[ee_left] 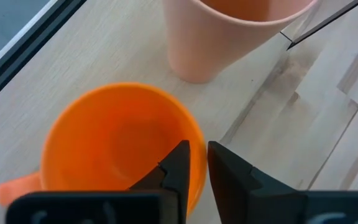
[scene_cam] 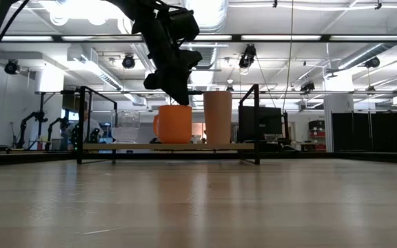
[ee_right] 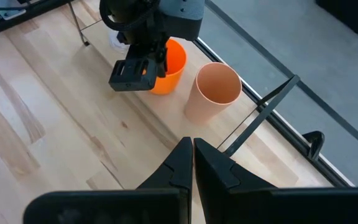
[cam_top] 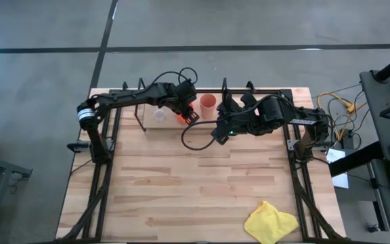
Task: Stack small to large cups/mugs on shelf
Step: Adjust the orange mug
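The left gripper (ee_left: pixel 194 163) is on the orange mug (ee_left: pixel 114 146), its fingers (ee_left: pixel 178 165) nearly closed with one on each side of the rim. The mug stands on the shelf (scene_cam: pixel 167 146) at the far side of the bench (cam_top: pixel 202 190), just beside the tan tumbler (cam_top: pixel 208 103). The right gripper (ee_right: pixel 192 152) waits near the tumbler with fingers pressed together, holding nothing.

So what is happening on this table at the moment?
The left claw is at the orange mug on the black wire shelf at the far side of the table, its fingers on either side of the mug's rim. The tan tumbler stands upright right beside the mug, and a small clear glass stands on the mug's other side. The right claw is shut and empty, waiting near the tumbler. A yellow cloth lies at the near edge.
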You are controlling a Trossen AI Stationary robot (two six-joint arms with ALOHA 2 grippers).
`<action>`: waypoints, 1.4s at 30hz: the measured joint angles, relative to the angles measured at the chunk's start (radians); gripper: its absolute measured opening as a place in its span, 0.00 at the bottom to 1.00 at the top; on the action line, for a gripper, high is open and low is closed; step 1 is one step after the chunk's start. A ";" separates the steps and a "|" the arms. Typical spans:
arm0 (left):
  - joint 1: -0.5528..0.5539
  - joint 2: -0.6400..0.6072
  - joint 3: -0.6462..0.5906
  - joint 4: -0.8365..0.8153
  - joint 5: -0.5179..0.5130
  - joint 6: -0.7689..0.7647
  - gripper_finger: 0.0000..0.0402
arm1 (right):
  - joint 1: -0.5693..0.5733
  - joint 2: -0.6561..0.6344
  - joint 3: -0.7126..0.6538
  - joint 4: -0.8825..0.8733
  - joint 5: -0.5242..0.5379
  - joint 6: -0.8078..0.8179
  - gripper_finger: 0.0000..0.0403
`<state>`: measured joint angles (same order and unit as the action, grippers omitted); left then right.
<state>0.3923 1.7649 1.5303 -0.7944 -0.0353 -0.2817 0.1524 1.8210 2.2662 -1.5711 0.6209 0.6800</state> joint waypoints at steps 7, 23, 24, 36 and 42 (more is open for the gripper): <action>0.000 0.000 0.000 0.000 -0.001 0.000 0.01 | 0.000 0.000 0.000 0.000 0.000 0.000 0.02; -0.010 0.000 0.000 -0.048 0.045 0.034 0.00 | 0.000 0.000 0.000 0.000 0.000 -0.003 0.02; -0.010 0.000 0.000 -0.057 0.045 0.035 0.00 | 0.000 0.000 0.000 0.000 0.000 -0.003 0.02; -0.013 0.000 0.020 -0.085 0.045 0.088 0.00 | 0.000 0.000 0.000 0.000 0.004 -0.011 0.02; -0.014 0.000 0.032 -0.085 0.045 0.089 0.00 | 0.000 0.000 0.000 0.000 0.008 -0.013 0.02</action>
<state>0.3786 1.7645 1.5620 -0.8793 0.0095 -0.1928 0.1524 1.8210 2.2662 -1.5711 0.6287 0.6670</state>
